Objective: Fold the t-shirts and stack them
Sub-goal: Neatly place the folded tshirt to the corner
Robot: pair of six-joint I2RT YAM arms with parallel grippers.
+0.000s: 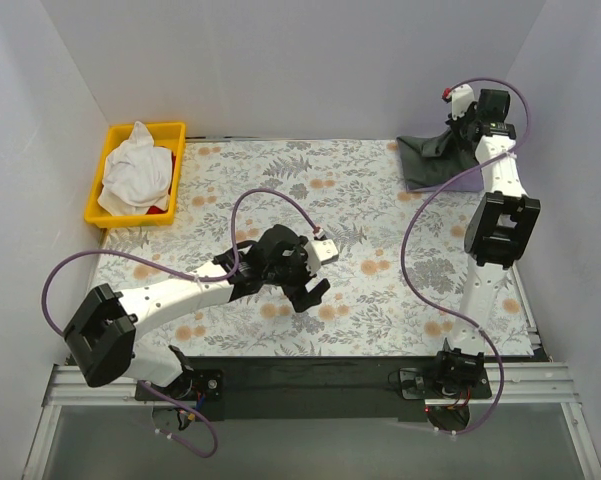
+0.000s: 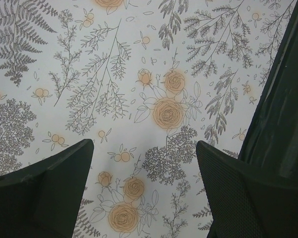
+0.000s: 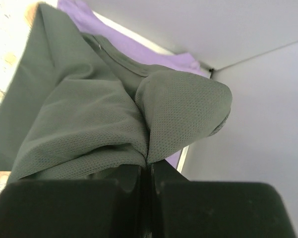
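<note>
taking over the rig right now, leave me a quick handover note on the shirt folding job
Left claw: open and empty, over the floral tablecloth mid-table.
Right claw: shut on a bunch of the grey t-shirt at the far right corner.
Things: the grey t-shirt lies folded on top of the lavender t-shirt. The yellow bin at far left holds white cloth.
Done: the grey one is folded, just bunched up where the right claw holds it. The lavender one is mostly hidden, so I cannot tell.
Left: probably let go of the grey one, then straighten the stack.
</note>
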